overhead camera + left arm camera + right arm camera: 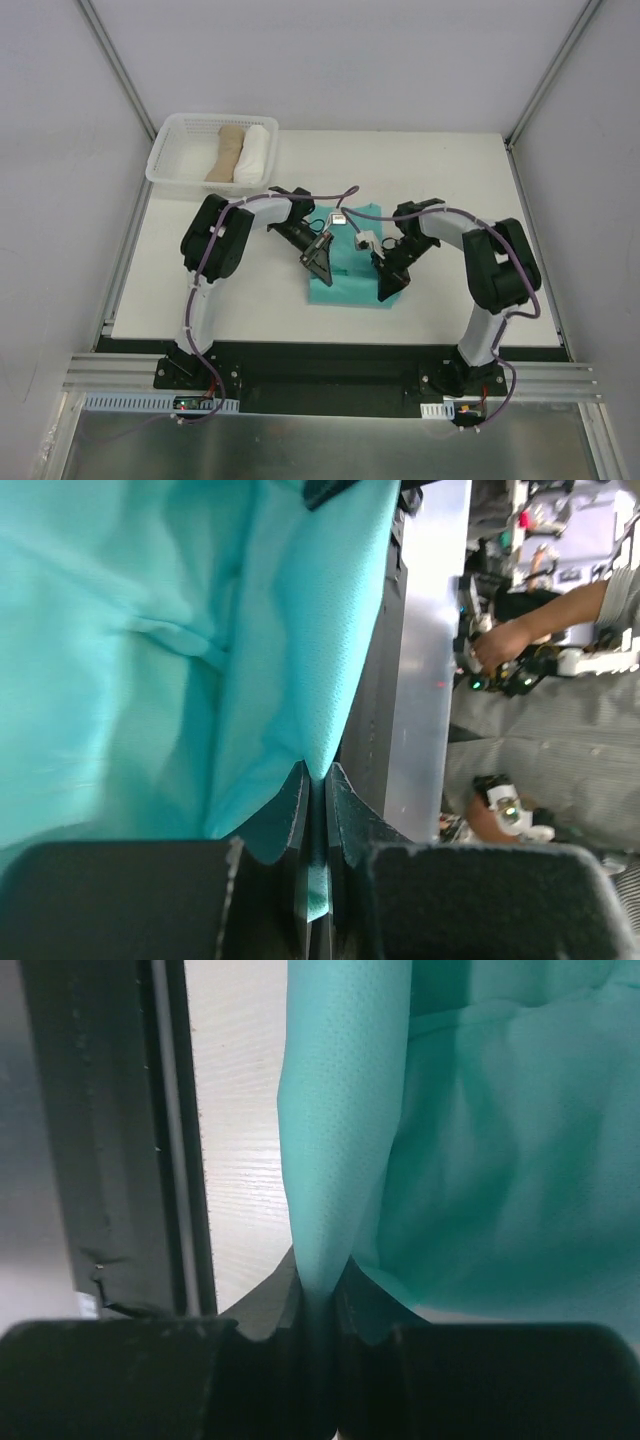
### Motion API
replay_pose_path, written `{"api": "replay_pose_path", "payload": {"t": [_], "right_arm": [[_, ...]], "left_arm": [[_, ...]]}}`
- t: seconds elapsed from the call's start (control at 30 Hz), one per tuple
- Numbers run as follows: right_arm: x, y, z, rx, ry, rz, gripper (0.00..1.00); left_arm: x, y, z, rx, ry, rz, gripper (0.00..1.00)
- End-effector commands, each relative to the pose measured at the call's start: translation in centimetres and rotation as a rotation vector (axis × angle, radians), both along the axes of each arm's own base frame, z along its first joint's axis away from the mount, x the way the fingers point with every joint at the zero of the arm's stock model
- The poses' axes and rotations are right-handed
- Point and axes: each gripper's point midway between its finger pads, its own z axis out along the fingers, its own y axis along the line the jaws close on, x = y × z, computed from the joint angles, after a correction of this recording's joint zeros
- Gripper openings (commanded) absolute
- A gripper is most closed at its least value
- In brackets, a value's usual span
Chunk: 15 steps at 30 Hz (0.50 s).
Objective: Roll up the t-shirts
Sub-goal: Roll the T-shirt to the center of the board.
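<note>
A teal-green t-shirt [352, 288] lies folded into a rough square on the white table between the two arms. My left gripper [320, 262] is at the t-shirt's near left corner. In the left wrist view it [316, 780] is shut on a fold of the t-shirt [150, 630], and cloth shows between the fingers. My right gripper [391, 283] is at the near right corner. In the right wrist view it [320, 1278] is shut on a pinched edge of the t-shirt [500, 1120], which rises away from the jaws.
A white mesh basket [160, 165] stands at the back left of the table and holds a beige roll [226, 152] and a white roll [254, 152]. A black strip [330, 355] runs along the table's near edge by the arm bases.
</note>
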Motion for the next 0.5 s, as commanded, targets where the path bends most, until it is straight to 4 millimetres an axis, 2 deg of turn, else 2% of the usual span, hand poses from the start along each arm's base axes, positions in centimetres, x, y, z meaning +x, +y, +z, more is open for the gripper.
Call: {"api": "replay_pose_path", "payload": {"t": [0.0,0.17,0.3,0.37,0.47], "right_arm": [[-2.1,-0.9,2.1,0.006,0.293,-0.010,0.06],[-0.8,-0.6,2.0,-0.034,0.386,-0.011,0.06],[-0.3,-0.9,0.5,-0.108,0.465,-0.028,0.06],[-0.1,-0.8,0.5,-0.137,0.507,-0.050,0.06],[0.6,-0.6,0.0,-0.188,0.553,-0.090,0.05]], "left_arm": [[1.3,0.6,0.1,0.013,0.103,0.048,0.00],[1.8,0.8,-1.5,0.056,0.128,0.053,0.00],[2.4,1.1,-2.5,0.083,0.110,0.053,0.00],[3.2,1.3,-2.5,0.088,0.088,0.065,0.01],[4.9,1.8,-2.2,0.115,-0.018,0.089,0.11]]}}
